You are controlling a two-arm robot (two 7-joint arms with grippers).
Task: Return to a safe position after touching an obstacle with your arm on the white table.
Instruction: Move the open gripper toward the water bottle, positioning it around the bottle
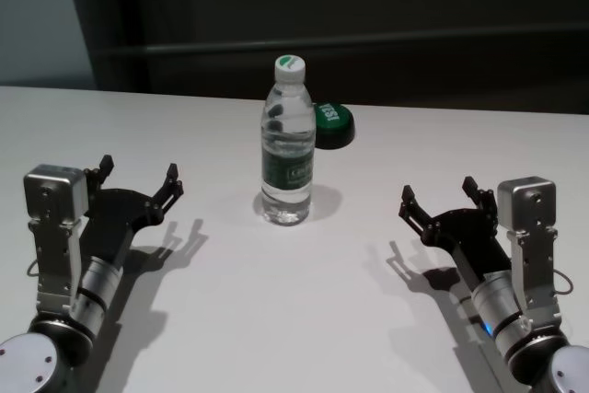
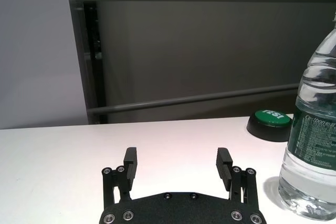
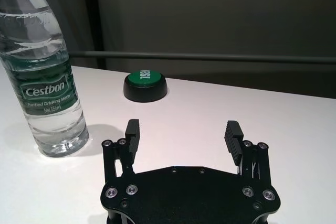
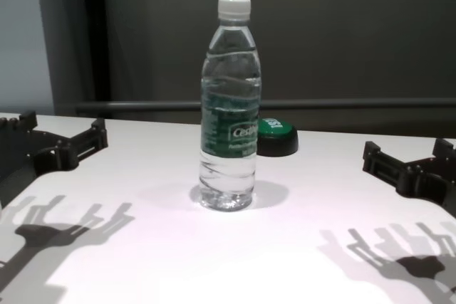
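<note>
The clear water bottle (image 1: 288, 144) with a white cap and dark green label stands upright at the middle of the white table (image 1: 294, 319). It also shows in the chest view (image 4: 229, 105), the left wrist view (image 2: 315, 129) and the right wrist view (image 3: 44, 72). My left gripper (image 1: 138, 177) is open and empty, low over the table to the bottle's left, apart from it. My right gripper (image 1: 440, 197) is open and empty to the bottle's right, also apart from it. Both open grippers show in their wrist views, the left (image 2: 178, 162) and the right (image 3: 182, 132).
A black button with a green top (image 1: 331, 124) sits on the table just behind and to the right of the bottle. The table's far edge (image 1: 460, 108) meets a dark wall with a horizontal rail (image 4: 356, 103).
</note>
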